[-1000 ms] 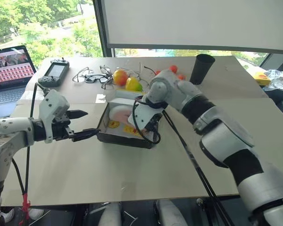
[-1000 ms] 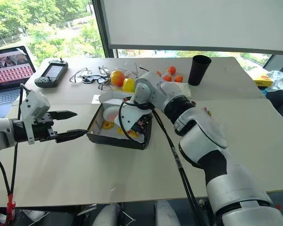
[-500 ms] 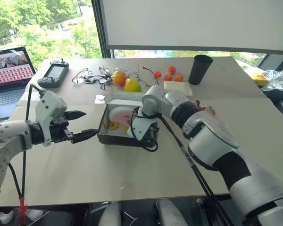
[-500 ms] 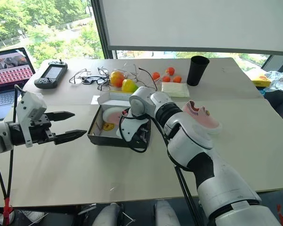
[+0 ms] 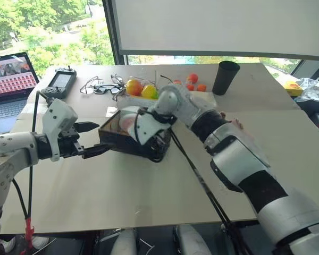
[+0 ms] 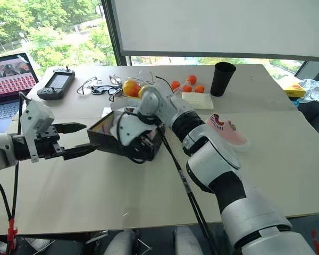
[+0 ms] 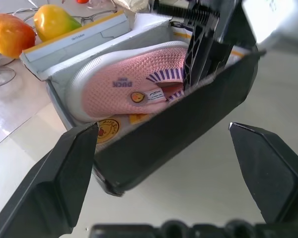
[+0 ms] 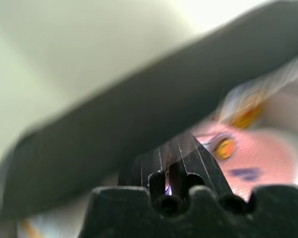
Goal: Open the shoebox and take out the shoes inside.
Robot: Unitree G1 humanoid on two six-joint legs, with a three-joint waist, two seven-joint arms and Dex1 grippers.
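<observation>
since a second ago the shoebox (image 5: pixel 128 139) has been tilted up and dragged toward the left fingers (image 5: pixel 93 139), and the right fingers (image 5: pixel 155 142) have closed. they are now pinched on the heel of the pink shoe (image 7: pixel 139 82) lying inside the box. the left fingers are held spread wide just beside the box's end. the other shoe (image 6: pixel 227 132) rests on the worktop (image 5: pixel 149 196), well apart.

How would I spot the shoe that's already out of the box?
Start from the tall black cup at the table's far edge and come toward the robot. The pink shoe lies alone on bare tabletop, right of the dark shoebox. Its twin sits inside that box.
</observation>
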